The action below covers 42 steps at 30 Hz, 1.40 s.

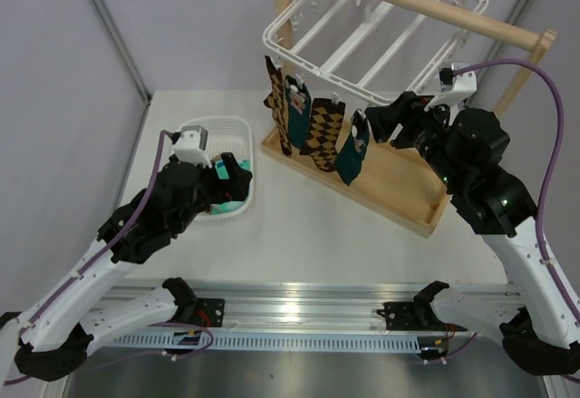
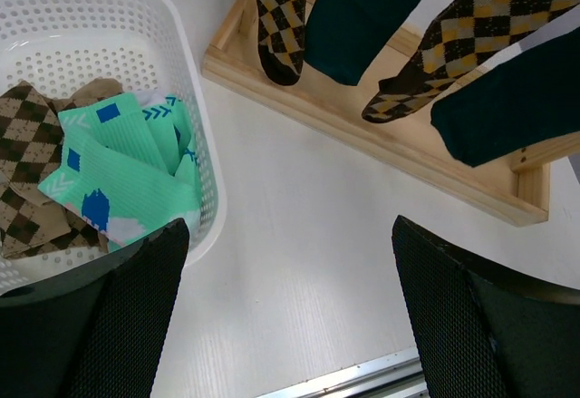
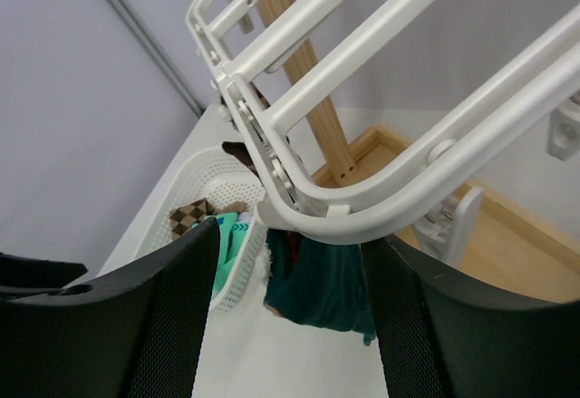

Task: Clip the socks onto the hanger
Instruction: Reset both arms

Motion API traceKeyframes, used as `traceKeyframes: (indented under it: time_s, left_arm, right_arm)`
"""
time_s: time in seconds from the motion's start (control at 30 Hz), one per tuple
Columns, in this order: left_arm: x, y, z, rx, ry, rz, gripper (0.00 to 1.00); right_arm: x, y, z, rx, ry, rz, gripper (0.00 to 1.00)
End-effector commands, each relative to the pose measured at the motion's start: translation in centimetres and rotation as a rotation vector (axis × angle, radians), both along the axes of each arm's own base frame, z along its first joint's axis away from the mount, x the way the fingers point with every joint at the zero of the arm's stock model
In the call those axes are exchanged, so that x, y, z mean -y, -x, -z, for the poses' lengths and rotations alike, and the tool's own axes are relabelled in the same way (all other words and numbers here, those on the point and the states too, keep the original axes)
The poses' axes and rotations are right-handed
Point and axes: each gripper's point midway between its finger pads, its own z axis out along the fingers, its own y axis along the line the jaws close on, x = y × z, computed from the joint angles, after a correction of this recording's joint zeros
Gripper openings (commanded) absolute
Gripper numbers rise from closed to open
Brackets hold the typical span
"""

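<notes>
White perforated plastic basket (image 2: pixel 195 144), left, holds a mint-green sock (image 2: pixel 127 180) and brown argyle socks (image 2: pixel 27 162). Left gripper (image 2: pixel 288 235) hovers over its rim, spread wide; right gripper (image 3: pixel 304 235), raised, gapes around white grid hanger (image 3: pixel 362 208) corner.

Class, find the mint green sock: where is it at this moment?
In the left wrist view, the mint green sock lies inside the white basket at the left, against a brown argyle sock, left of the wooden tray.

Hanging socks (image 2: pixel 381 17) cut off at the left wrist view's top edge, basket (image 1: pixel 237 128) half hidden under the left arm (image 1: pixel 172 200), hanger (image 3: pixel 326 221) cropped at the right wrist view's top, teal sock (image 3: pixel 317 280) cuff masked by its rim.
</notes>
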Motion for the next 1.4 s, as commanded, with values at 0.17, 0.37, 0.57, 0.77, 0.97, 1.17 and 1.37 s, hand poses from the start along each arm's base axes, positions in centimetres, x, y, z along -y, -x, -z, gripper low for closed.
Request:
traceKeyframes:
  time_s: [0.17,0.37,0.57,0.77,0.97,1.17,1.37]
  left_arm:
    - [0.7,-0.3,-0.7,0.011,0.051,0.009,0.95]
    - [0.5,-0.3,-0.5,0.011,0.044,0.004,0.95]
    - [0.4,-0.2,-0.2,0.005,0.042,-0.001,0.95]
    - [-0.8,0.3,-0.2,0.009,0.032,-0.028,0.96]
    - [-3.7,1.2,0.4,0.017,-0.01,-0.104,0.99]
    - [-8.2,3.7,0.5,0.057,-0.011,-0.195,0.99]
    - [-12.8,6.6,1.2,0.123,0.038,-0.282,0.99]
  right_arm:
    - [-3.2,0.5,-1.1,0.036,-0.031,-0.082,0.64]
    - [-5.7,1.0,-1.0,0.036,-0.034,-0.148,0.63]
    - [-8.0,1.9,-0.3,0.022,-0.006,-0.205,0.62]
    - [-6.3,2.7,0.7,0.003,0.062,-0.153,0.69]
    - [-0.4,4.5,1.7,0.022,0.126,-0.021,0.86]
    - [7.5,7.8,3.1,0.077,0.185,0.134,0.99]
    - [13.1,10.4,5.2,0.127,0.202,0.243,0.99]
